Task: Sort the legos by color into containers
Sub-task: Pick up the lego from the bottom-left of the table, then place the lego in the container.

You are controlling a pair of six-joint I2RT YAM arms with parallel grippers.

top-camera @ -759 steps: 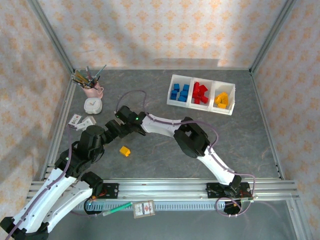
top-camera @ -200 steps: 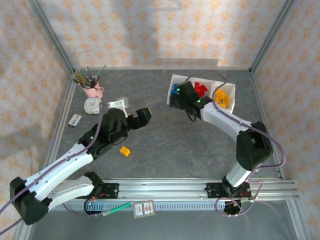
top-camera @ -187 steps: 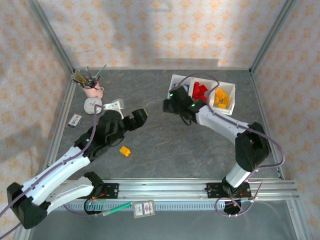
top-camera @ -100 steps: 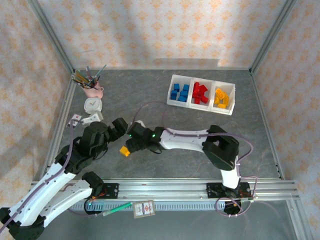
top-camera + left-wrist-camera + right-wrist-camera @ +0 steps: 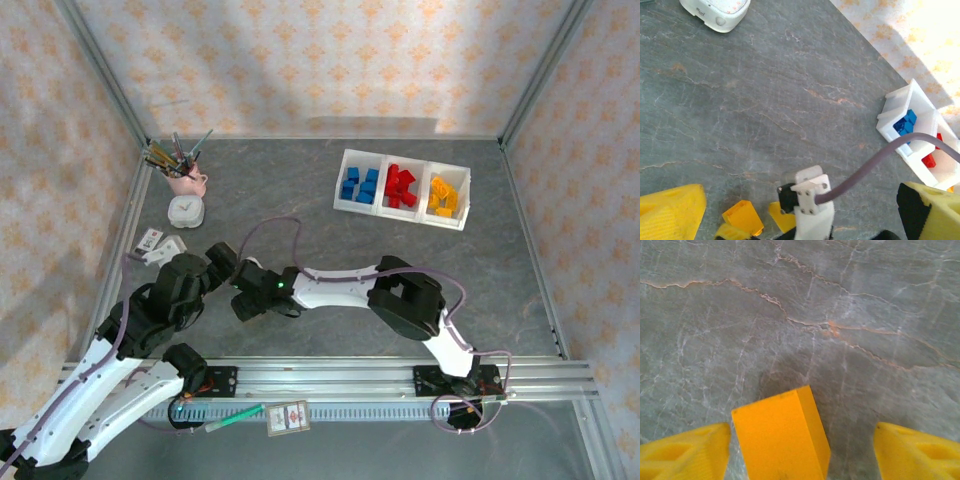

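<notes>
Lego in yellow-orange lies on the table between our right gripper's wide-spread jaws, closer to one finger and not yet clamped, well apart from the far-right tray, while our left gripper stands open just beside.

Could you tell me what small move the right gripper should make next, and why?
Probably close the right gripper: its open jaws straddle the orange brick, which lies on the table and is not yet gripped.
</notes>
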